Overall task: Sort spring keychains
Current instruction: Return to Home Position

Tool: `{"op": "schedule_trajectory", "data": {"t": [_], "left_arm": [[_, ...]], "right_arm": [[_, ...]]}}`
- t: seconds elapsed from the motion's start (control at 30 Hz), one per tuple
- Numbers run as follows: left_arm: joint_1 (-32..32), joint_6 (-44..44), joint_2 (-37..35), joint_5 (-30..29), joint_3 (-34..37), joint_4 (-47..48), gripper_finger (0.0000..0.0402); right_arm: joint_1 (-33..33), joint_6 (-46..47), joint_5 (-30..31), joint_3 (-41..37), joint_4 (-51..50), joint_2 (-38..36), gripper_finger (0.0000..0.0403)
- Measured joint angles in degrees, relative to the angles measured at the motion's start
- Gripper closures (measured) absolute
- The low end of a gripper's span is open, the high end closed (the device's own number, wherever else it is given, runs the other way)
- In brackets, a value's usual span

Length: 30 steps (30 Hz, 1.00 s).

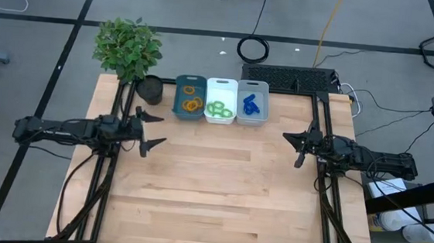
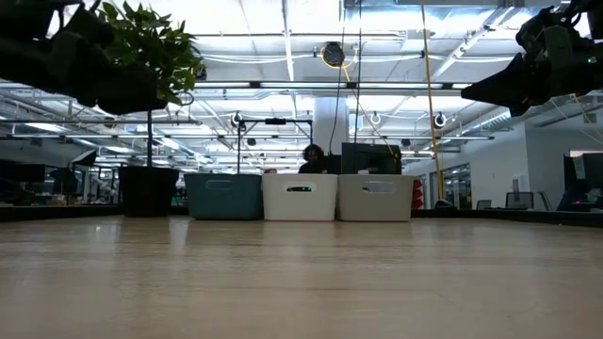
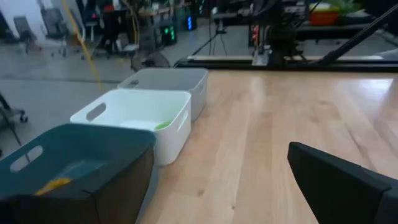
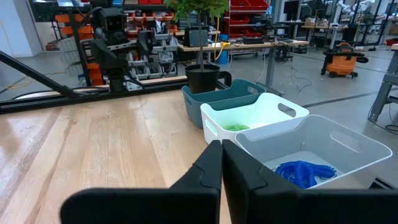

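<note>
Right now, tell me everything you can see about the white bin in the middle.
The white bin is a smooth, plastic-looking rectangular tub with rounded corners and slot handles in its short walls. It stands upright at the far edge of the table, middle of three, the teal bin and grey bin close beside it. Inside lie green spring keychains.
</note>
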<state>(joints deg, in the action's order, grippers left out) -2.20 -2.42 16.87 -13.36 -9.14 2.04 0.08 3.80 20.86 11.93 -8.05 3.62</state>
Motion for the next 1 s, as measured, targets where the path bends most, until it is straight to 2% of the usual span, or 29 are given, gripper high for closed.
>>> {"op": "schedule_trajectory", "data": {"t": [0.2,0.53,0.73,0.83,1.0], "left_arm": [[0.51,-0.89,-6.82,0.33,2.86,-1.56,0.0023],[0.49,-3.32,-16.88,0.33,3.97,5.04,0.0023],[0.49,-3.91,-16.65,-0.1,4.01,4.96,0.0023],[0.49,-3.96,-16.62,0.21,6.07,2.01,0.0023],[0.39,-5.19,-16.6,5.03,8.08,-3.5,0.0023]], "right_arm": [[-0.01,0.0,0.0,0.02,-0.01,0.0,0.0403],[-0.01,0.01,0.0,-0.01,-0.01,0.0,0.0403],[-0.01,-0.01,-0.02,0.02,-0.02,0.0,0.0403],[-0.01,0.0,-0.02,0.02,-0.03,-0.01,0.0403],[-0.01,0.01,-0.02,0.0,-0.06,-0.02,0.0403]]}}
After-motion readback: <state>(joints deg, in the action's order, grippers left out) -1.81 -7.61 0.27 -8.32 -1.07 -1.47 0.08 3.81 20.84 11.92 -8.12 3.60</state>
